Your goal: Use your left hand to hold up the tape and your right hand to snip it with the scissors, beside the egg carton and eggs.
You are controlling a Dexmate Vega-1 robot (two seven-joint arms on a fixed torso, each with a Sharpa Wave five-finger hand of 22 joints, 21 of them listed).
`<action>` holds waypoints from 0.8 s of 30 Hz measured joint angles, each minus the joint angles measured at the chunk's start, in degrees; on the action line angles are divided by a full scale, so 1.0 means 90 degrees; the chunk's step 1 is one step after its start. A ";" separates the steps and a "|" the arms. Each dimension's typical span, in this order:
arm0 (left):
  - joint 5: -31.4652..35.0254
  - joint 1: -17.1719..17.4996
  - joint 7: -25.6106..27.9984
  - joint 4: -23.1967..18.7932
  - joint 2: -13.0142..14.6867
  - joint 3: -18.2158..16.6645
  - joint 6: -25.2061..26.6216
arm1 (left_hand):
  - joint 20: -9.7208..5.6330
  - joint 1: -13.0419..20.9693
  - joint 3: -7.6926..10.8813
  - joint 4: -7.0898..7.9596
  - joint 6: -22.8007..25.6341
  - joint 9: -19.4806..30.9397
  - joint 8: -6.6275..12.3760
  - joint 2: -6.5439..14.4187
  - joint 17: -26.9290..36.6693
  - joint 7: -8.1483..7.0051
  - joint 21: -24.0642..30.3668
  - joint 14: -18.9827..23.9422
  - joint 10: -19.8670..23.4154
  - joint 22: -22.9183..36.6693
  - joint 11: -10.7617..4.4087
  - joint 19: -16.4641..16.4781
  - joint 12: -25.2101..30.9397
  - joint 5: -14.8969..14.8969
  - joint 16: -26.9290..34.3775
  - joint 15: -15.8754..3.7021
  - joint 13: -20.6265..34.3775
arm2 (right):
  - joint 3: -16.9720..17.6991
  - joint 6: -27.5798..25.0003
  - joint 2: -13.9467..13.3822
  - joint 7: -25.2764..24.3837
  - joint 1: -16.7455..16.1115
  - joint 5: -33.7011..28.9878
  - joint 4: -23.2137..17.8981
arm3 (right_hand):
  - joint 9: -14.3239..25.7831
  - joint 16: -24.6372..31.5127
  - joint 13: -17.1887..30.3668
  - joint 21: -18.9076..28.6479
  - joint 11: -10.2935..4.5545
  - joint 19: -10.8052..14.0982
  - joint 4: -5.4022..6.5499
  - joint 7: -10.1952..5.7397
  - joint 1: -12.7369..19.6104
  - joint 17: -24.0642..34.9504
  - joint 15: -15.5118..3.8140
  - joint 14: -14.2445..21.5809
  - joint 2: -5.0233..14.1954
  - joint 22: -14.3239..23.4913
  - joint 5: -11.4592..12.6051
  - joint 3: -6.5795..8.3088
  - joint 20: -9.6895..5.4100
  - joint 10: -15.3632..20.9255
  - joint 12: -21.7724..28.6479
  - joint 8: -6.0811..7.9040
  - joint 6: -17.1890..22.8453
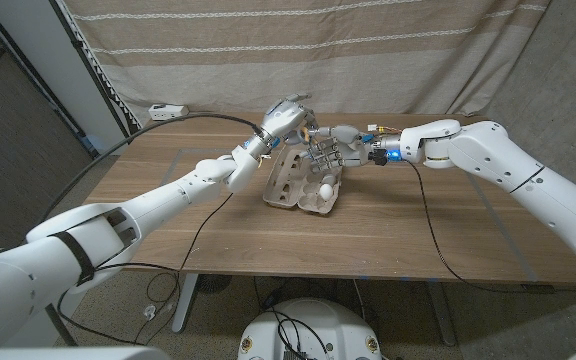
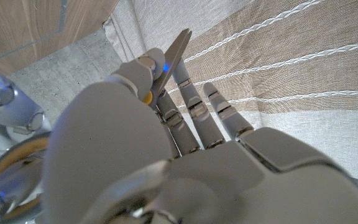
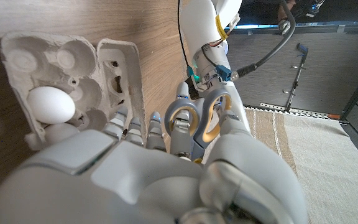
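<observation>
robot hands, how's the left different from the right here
The left robot hand grips the scissors; the right robot hand is open, by the handles. The right hangs over the carton; the left sits behind it, higher in the head view. Both are off the table, close together.

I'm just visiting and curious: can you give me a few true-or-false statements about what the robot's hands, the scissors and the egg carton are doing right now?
1. The egg carton lies open on the wooden table. True.
2. The right hand holds the scissors. False: the left hand holds them.
3. The carton is full of eggs. False: most cups are empty; one white egg shows plainly.
4. The left hand rests flat on the table. False: it is raised above the carton.
5. The scissors' handles are yellow and grey. True.
</observation>
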 measured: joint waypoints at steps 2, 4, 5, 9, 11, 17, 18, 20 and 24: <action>0.0000 0.0000 0.0000 -0.0004 -0.0001 0.0000 -0.0001 | 0.0000 0.0000 0.0000 0.0000 0.0000 0.0000 0.0000 0.0000 0.0000 0.0000 0.0000 0.0002 0.0002 0.0004 -0.0001 0.0000 0.0000 0.0000 -0.0003 0.0002 0.0000 | -0.0012 -0.0029 0.0014 -0.0012 0.0015 -0.0007 -0.0001 | 0.0003 0.0000 0.0000 0.0000 -0.0036 0.0025 -0.0036 0.0044 0.0046 0.0000 0.0025 0.0021 0.0037 0.0000 0.0000 0.0036 0.0025 0.0036 0.0001 0.0003 0.0044; 0.0000 0.0000 -0.0001 -0.0024 -0.0001 0.0000 -0.0001 | 0.0000 0.0000 0.0000 0.0000 0.0001 0.0000 -0.0001 0.0000 0.0000 0.0001 0.0000 0.0002 0.0003 0.0004 -0.0001 0.0000 0.0000 0.0000 -0.0004 0.0002 0.0000 | -0.0019 -0.0063 0.0027 -0.0029 0.0026 -0.0008 -0.0002 | 0.0003 0.0000 0.0000 0.0000 -0.0001 0.0056 -0.0089 0.0066 0.0096 0.0000 0.0024 0.0068 -0.0013 0.0000 0.0024 0.0038 0.0013 0.0091 0.0001 0.0008 0.0067; 0.0000 0.0000 -0.0003 -0.0026 -0.0001 0.0000 -0.0002 | 0.0000 0.0001 -0.0002 0.0001 0.0001 0.0000 -0.0009 0.0001 0.0000 0.0001 0.0000 0.0002 0.0004 0.0004 -0.0001 0.0000 0.0000 0.0000 -0.0004 0.0002 0.0000 | -0.0020 -0.0068 0.0029 -0.0030 0.0027 -0.0008 -0.0002 | 0.0003 0.0000 0.0000 0.0000 0.0001 0.0056 -0.0107 0.0081 0.0137 0.0000 0.0007 0.0085 0.0010 0.0000 0.0026 0.0055 0.0013 0.0093 0.0001 0.0008 0.0082; 0.0000 0.0000 -0.0034 -0.0063 0.0003 -0.0005 -0.0002 | -0.0005 0.0009 -0.0036 0.0017 0.0002 0.0000 -0.0017 0.0008 0.0001 0.0002 0.0000 0.0002 0.0006 0.0004 -0.0001 0.0050 0.0000 0.0001 0.0026 0.0002 0.0000 | -0.0025 -0.0137 0.0064 -0.0071 0.0044 0.0009 -0.0002 | 0.0003 0.0049 0.0000 0.0000 0.0061 0.0102 -0.0166 0.0064 0.0213 0.0000 0.0037 0.0124 0.0003 0.0000 0.0026 0.0063 0.0013 0.0152 0.0001 0.0008 0.0138; 0.0000 0.0002 -0.0047 -0.0079 0.0004 -0.0009 0.0000 | -0.0012 0.0009 -0.0037 0.0018 0.0003 0.0000 -0.0018 0.0008 0.0001 0.0003 0.0000 0.0015 0.0023 0.0004 0.0001 0.0057 0.0000 0.0001 0.0026 0.0015 0.0000 | -0.0028 -0.0160 0.0082 -0.0089 0.0047 0.0027 0.0000 | 0.0003 0.0049 0.0000 0.0000 0.0068 0.0118 -0.0195 0.0086 0.0233 0.0000 0.0023 0.0138 -0.0017 0.0000 0.0026 0.0085 0.0030 0.0159 0.0001 0.0008 0.0160; 0.0022 0.0015 -0.0076 -0.0118 0.0007 -0.0012 0.0027 | -0.0012 0.0019 -0.0037 0.0017 0.0025 0.0000 -0.0019 0.0015 0.0001 -0.0001 0.0037 0.0023 0.0028 0.0003 0.0005 0.0057 0.0000 0.0000 0.0026 0.0023 0.0000 | -0.0037 -0.0209 0.0139 -0.0162 0.0059 0.0071 0.0022 | 0.0003 0.0049 0.0000 0.0044 0.0104 0.0174 -0.0276 0.0085 0.0348 0.0000 0.0011 0.0217 -0.0065 0.0000 0.0026 0.0075 0.0015 0.0264 0.0053 0.0052 0.0231; 0.0026 0.0017 -0.0080 -0.0125 0.0008 -0.0013 0.0033 | -0.0012 0.0020 -0.0037 0.0017 0.0035 0.0000 -0.0019 0.0014 0.0001 -0.0010 0.0037 0.0023 0.0029 0.0003 0.0006 0.0057 0.0000 0.0000 0.0025 0.0023 0.0000 | -0.0038 -0.0214 0.0147 -0.0168 0.0060 0.0077 0.0025 | 0.0003 0.0049 0.0000 0.0044 0.0113 0.0195 -0.0283 0.0101 0.0359 0.0000 0.0021 0.0246 -0.0076 0.0000 0.0026 0.0069 0.0036 0.0273 0.0054 0.0052 0.0246; 0.0035 0.0023 -0.0087 -0.0139 0.0009 -0.0013 0.0048 | -0.0012 0.0077 -0.0044 0.0009 0.0057 0.0000 -0.0019 -0.0011 0.0001 0.0012 0.0037 0.0023 0.0035 0.0003 0.0010 0.0057 0.0000 0.0000 0.0025 0.0023 0.0000 | -0.0040 -0.0234 0.0172 -0.0187 0.0065 0.0097 0.0039 | 0.0003 0.0049 0.0000 0.0044 0.0113 0.0217 -0.0330 0.0107 0.0368 0.0000 0.0021 0.0278 -0.0086 0.0000 0.0026 0.0075 0.0011 0.0273 0.0053 0.0052 0.0253; 0.0048 0.0031 -0.0099 -0.0164 0.0008 -0.0015 0.0063 | -0.0012 0.0091 -0.0044 0.0009 0.0078 0.0000 -0.0020 -0.0024 0.0000 0.0034 0.0037 0.0022 0.0053 0.0003 -0.0003 0.0057 0.0000 0.0000 0.0027 0.0022 0.0000 | -0.0048 -0.0266 0.0212 -0.0224 0.0076 0.0125 0.0060 | 0.0003 0.0049 0.0000 0.0044 0.0113 0.0253 -0.0355 0.0086 0.0411 0.0000 0.0011 0.0307 -0.0128 0.0000 0.0026 0.0049 0.0026 0.0342 0.0053 0.0052 0.0274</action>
